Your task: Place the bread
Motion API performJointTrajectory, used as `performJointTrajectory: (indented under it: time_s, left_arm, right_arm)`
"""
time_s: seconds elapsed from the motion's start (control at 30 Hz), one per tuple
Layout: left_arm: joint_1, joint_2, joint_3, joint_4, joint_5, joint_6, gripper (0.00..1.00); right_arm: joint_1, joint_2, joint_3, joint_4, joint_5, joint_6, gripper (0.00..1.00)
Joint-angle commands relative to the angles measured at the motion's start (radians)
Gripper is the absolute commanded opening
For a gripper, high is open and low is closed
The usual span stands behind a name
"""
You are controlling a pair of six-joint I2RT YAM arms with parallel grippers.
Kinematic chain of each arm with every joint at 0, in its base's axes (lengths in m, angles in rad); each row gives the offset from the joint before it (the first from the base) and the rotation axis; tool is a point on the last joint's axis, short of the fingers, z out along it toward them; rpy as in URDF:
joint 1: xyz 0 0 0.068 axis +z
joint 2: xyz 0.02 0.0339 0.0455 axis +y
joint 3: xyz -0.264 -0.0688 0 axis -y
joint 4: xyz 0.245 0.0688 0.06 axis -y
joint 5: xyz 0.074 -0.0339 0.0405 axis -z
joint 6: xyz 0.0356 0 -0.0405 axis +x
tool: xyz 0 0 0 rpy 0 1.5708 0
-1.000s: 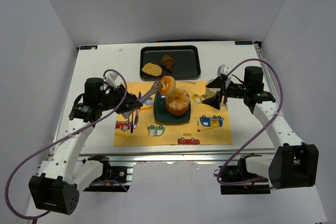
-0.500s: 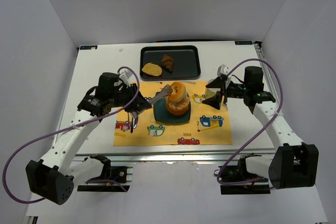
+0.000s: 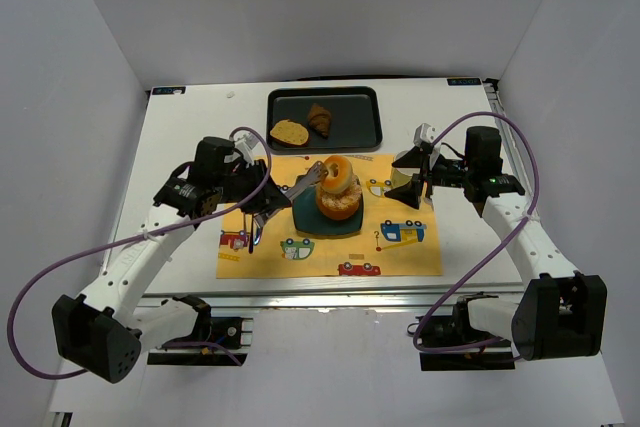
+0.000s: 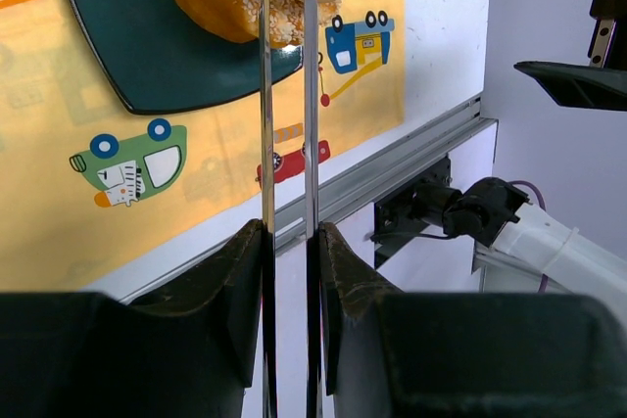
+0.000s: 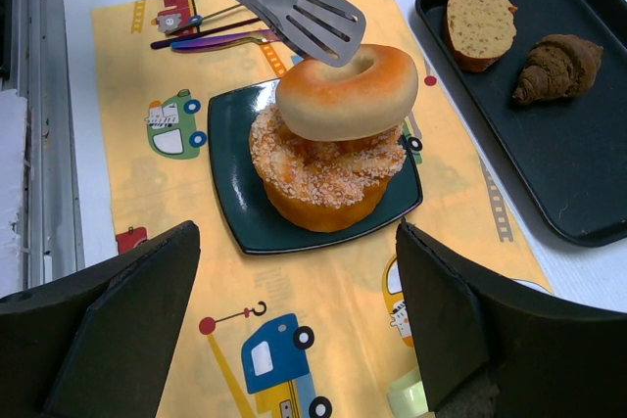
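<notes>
Item: ring doughnut [image 5: 333,110], tilted on top of the crumb-crusted bun [image 5: 323,183], which sits on a dark square plate [image 5: 230,173] in the middle of a printed placemat [image 5: 323,301]. The right wrist view shows the stacking and the slotted head of the tongs [image 5: 294,2] touching the ring's rim at 11 o'clock; whether it is nipped cannot be told. The left wrist view shows the left gripper [image 4: 289,242], jaws pinching both tong arms. Top view: right gripper [image 3: 410,182] at 3 o'clock of the plate, jaws spread, holding nothing. Black tray [image 3: 350,132] at 12 o'clock, with toast slice [image 3: 289,132] and croissant [image 3: 319,119]. Cutlery [image 5: 216,41] at 9 o'clock. White surface [image 3: 190,147], pale grey walls [image 3: 100,67].
</notes>
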Motion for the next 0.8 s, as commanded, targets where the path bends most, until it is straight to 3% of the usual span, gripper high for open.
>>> performJointTrajectory:
  time_s: [0.0,0.27,0.6,0.77]
  left_arm:
    - [-0.008,-0.015,0.031,0.025,0.014,0.009,0.34]
    - [-0.010,-0.025,0.038,0.019,0.003,0.011,0.50]
    - [-0.010,-0.025,0.074,0.018,-0.020,0.014,0.51]
    - [-0.010,-0.038,0.121,0.015,-0.066,0.018,0.46]
  right_arm:
    - [-0.004,-0.008,-0.009,-0.015,-0.015,-0.013,0.85]
    - [-0.006,-0.008,-0.007,-0.016,-0.018,-0.012,0.85]
    - [-0.006,-0.010,-0.006,-0.019,-0.018,-0.013,0.85]
    - [-0.004,-0.011,-0.006,-0.024,-0.018,-0.016,0.85]
